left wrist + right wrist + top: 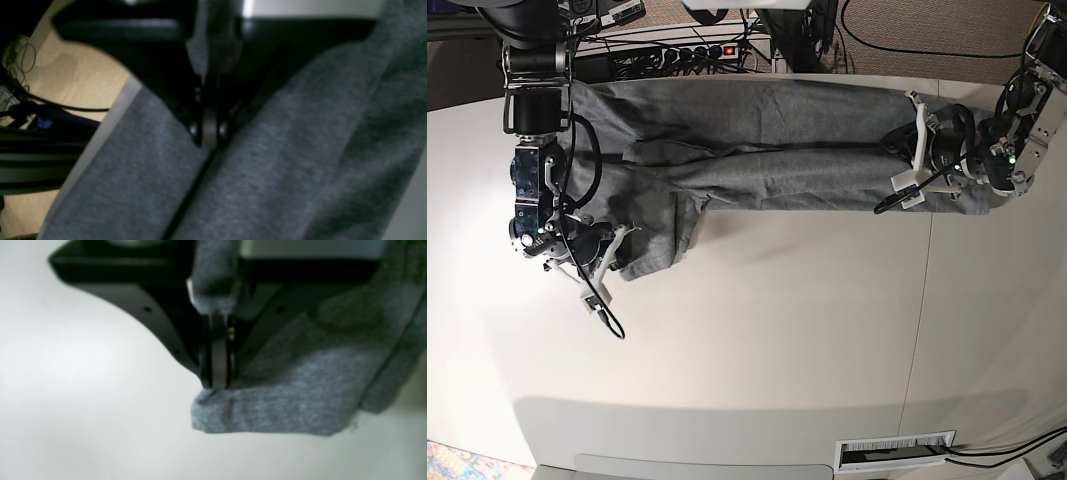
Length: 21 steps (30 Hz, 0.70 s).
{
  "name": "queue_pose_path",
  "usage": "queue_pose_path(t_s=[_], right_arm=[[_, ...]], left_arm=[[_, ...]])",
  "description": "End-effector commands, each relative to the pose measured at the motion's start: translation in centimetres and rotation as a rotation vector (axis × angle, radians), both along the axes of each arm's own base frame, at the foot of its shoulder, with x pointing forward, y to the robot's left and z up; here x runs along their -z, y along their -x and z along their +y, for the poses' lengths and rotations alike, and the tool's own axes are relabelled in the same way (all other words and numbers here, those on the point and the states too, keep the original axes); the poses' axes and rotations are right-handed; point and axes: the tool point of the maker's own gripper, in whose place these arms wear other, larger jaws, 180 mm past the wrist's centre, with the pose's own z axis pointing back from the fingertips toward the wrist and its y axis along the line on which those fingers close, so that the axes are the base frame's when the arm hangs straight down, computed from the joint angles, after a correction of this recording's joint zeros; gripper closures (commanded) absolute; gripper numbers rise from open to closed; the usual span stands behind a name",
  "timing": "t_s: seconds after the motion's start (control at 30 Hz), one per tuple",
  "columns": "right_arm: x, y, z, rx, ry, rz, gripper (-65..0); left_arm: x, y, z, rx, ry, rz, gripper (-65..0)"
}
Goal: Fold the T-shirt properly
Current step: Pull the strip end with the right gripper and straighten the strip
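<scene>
The heather-grey T-shirt (pixel 767 150) lies stretched in a long band across the far part of the white table (pixel 757 340), held between both grippers. My left gripper (pixel 897 160), at the right of the base view, is shut on one end of the cloth. In its wrist view the fingertips (pixel 210 140) pinch a fold of the T-shirt (pixel 300 150). My right gripper (pixel 625 250), at the left of the base view, is shut on the other end, which hangs bunched. In its wrist view the fingertips (pixel 217 383) clamp a corner of the T-shirt (pixel 293 396) just above the table.
A power strip with cables (pixel 697 50) lies behind the table's far edge. A table seam (pixel 925 300) runs down the right side. A vent slot (pixel 895 452) sits at the front edge. Wooden floor and cables (pixel 66 73) show beyond the table in the left wrist view.
</scene>
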Motion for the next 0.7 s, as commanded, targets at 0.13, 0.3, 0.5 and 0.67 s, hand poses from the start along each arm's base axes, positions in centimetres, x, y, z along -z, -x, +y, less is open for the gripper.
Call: queue_pose_path(t_s=[0.13,0.3,0.5,0.67], right_arm=[[-3.5,0.1,0.9,-0.016,-0.059,-0.004,0.0],[-7.3,0.2,2.3,-0.061,-0.09,-0.072,0.0],[-8.3,2.6,3.3,-0.12,-0.056,-0.088,0.0],[-7.2,6.2,4.3,-0.161,-0.041,-0.062,0.0]], left_arm=[[-1.0,-0.9,0.2,-0.003,0.012,-0.034,0.0],[-0.9,-1.0,0.3,0.0,0.003,-0.037,0.0],[-0.7,-1.0,0.6,0.004,-0.013,-0.046,0.0],[-0.7,-1.1,0.7,0.006,-0.02,-0.054,0.0]])
